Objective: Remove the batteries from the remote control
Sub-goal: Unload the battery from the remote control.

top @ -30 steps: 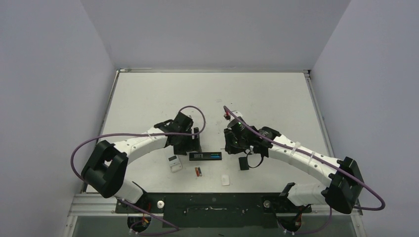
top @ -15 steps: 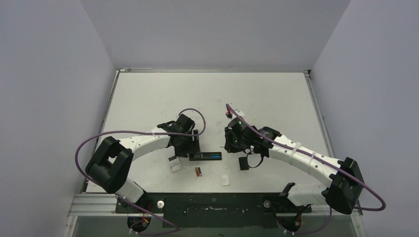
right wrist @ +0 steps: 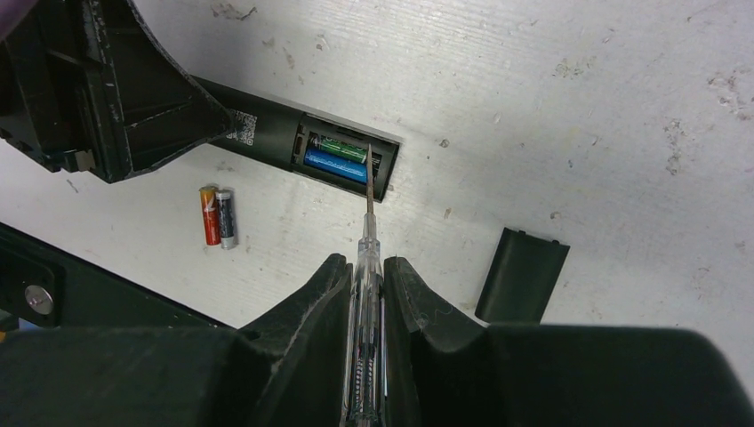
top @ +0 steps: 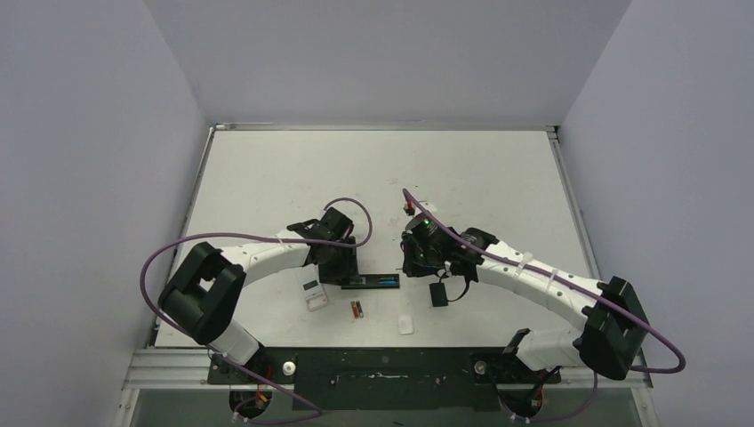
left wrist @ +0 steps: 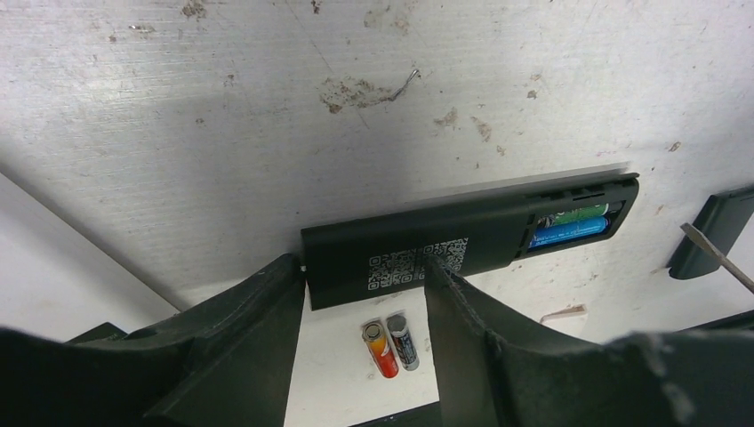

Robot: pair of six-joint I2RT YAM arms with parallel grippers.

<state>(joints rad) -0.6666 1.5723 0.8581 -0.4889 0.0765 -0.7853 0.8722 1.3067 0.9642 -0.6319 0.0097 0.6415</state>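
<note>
I see remote flat on table, battery bay open at its right end; blue cell and green cell seated inside. Red-orange cell and dark cell lie side by side just near of remote. Left gripper jaws half apart over remote's left end; can't tell if touching. Right gripper clamped on screwdriver, tip raised by remote's right end. Black cover lies right of remote.

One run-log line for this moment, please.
left gripper open at remote | right gripper holds screwdriver | blue battery, green battery inside
</note>
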